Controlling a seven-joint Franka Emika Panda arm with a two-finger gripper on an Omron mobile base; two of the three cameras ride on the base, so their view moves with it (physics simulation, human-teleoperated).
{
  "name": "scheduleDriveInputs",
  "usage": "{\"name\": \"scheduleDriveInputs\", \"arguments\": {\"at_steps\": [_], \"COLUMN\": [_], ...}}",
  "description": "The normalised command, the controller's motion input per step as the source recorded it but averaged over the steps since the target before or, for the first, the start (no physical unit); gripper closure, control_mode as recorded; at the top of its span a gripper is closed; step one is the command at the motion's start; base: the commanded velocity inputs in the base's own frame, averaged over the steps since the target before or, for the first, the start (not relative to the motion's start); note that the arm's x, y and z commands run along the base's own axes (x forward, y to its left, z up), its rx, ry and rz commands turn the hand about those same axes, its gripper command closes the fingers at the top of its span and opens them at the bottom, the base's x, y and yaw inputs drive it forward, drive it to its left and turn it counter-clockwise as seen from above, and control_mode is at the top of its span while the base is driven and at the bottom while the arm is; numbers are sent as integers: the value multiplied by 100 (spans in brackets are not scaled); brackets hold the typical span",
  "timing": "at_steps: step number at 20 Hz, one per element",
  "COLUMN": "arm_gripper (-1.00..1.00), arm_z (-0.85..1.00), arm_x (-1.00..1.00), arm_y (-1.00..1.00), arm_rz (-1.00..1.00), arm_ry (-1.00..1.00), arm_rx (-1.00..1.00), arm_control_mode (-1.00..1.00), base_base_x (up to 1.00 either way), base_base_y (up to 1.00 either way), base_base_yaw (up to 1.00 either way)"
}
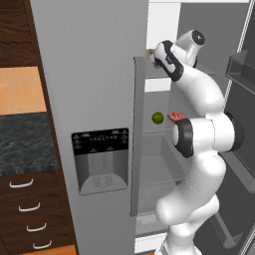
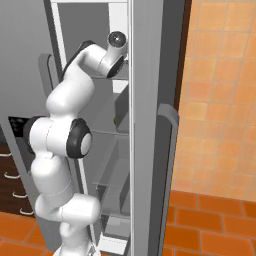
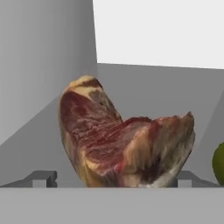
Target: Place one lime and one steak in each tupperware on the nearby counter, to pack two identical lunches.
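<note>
Progress: pretty early going by the look of it. I'm reaching into the open fridge, and nothing I can see is packed yet. No tupperware anywhere in my views, so I can't say what's in them.

Steak: dead centre of my hand view, huge, standing up on its edge on the grey fridge shelf. In the left base view a second reddish piece sits mid-frame, just right of a lime.

Lime: mid-frame in the left base view, on a lower shelf. A green sliver at the right edge of my hand view looks like another one, beside the steak.

Gripper: jaws spread wide, one tip either side of the steak, not clamped on it yet. So nothing held.

Surface: the dark speckled surface is at the left edge of the left base view, well away from the shelf.

Room: tight. Fridge wall fills the left of my hand view, and the door edge runs down the middle of the right base view right by my arm. Backing out straight seems the safest bet.

Left to do: basically everything, I reckon, meaning both steaks and both limes.
</note>
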Motion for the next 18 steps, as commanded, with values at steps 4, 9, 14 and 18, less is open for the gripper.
{"name": "scheduleDriveInputs", "arguments": {"at_steps": [4, 9, 14, 18], "arm_gripper": [-100, 100, 100, 100], "arm_z": [-19, -40, -69, -41], "arm_x": [35, 34, 3, -39], "arm_y": [0, 0, 25, 36], "arm_rz": [0, 0, 2, 4], "arm_ry": [0, 2, 5, -6], "arm_rx": [0, -1, -7, -6], "arm_control_mode": [-100, -100, -100, -100], "base_base_x": [0, 0, 0, 0], "base_base_y": [0, 0, 0, 0], "base_base_yaw": [0, 0, 0, 0]}}
